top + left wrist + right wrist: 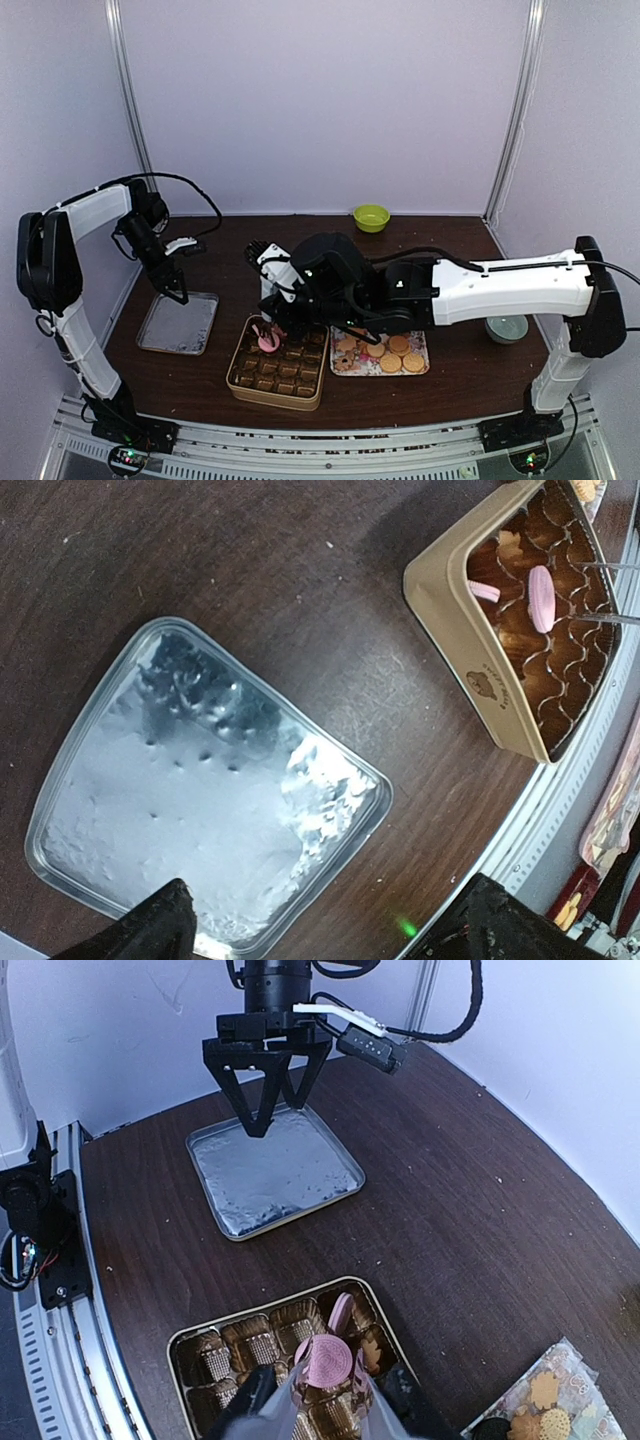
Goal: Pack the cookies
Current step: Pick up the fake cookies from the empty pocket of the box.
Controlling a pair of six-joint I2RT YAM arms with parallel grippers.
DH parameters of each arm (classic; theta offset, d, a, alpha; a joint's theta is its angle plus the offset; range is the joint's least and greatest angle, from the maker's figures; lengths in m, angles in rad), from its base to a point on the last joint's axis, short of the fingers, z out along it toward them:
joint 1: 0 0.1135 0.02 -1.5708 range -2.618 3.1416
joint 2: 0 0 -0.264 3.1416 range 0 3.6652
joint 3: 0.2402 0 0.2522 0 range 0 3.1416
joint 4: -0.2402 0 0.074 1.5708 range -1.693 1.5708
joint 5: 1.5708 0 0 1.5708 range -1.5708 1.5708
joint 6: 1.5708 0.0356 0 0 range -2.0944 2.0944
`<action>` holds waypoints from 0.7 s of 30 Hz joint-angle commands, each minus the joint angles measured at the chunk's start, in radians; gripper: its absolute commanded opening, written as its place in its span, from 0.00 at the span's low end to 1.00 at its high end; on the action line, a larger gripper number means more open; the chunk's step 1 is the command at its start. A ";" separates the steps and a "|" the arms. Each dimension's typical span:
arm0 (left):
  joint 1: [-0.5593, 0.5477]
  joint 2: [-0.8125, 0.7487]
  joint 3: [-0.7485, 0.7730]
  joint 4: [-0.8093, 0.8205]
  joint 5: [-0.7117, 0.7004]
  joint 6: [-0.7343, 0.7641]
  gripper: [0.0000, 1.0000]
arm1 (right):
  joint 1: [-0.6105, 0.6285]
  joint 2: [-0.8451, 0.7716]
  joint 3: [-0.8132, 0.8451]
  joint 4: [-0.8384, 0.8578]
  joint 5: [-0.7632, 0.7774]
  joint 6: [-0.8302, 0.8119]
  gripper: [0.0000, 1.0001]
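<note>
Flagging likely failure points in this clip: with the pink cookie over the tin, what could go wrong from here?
1. The pink cookie between the right hand's fingers may land on edge or across two cups of the plastic tray, like the other pink cookie standing on edge in the tin.
2. Withdrawing, the fingers could snag the tray's edge and drag it out.

Round golden-tan cookies (390, 363) are lying flat on a patterned sheet (590, 1400) just right of the box (272, 396); a dark cookie (492, 1428) is lying at the sheet's near edge; one pink cookie (328, 1360) is sitting upright between the right end effector's (328, 1388) fingers, over the box's cups; a second pink cookie (341, 1312) is standing on edge in a cup just behind.
</note>
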 commanded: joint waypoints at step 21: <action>-0.013 -0.098 -0.110 0.023 0.050 0.039 0.98 | 0.008 0.108 0.049 0.163 0.043 0.005 0.38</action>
